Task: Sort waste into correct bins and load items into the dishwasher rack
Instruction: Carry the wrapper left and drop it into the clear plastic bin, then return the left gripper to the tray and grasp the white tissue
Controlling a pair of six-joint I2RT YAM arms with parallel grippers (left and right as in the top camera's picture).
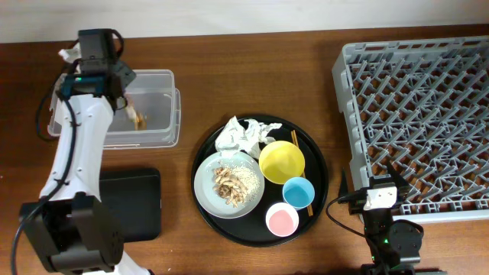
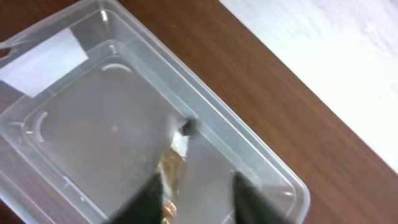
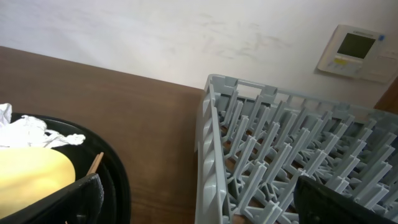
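our left gripper [image 2: 196,186] hangs over the clear rectangular plastic tub [image 1: 159,99], fingers parted. the crinkled gold-brown wrapper [image 2: 171,171] is falling from them into the tub. our right gripper [image 3: 199,202] gapes wide, holding nothing, beside the large grey plastic lattice rack [image 1: 412,114].

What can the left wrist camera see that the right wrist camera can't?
Only the left wrist camera sees the clear tub, its white label, and the gold-brown wrapper by the left gripper. Only the right wrist camera sees the grey rack, the round black tray, the yellow bowl, the crumpled white paper, a chopstick tip and a wall panel. Both see the brown table and the pale wall.
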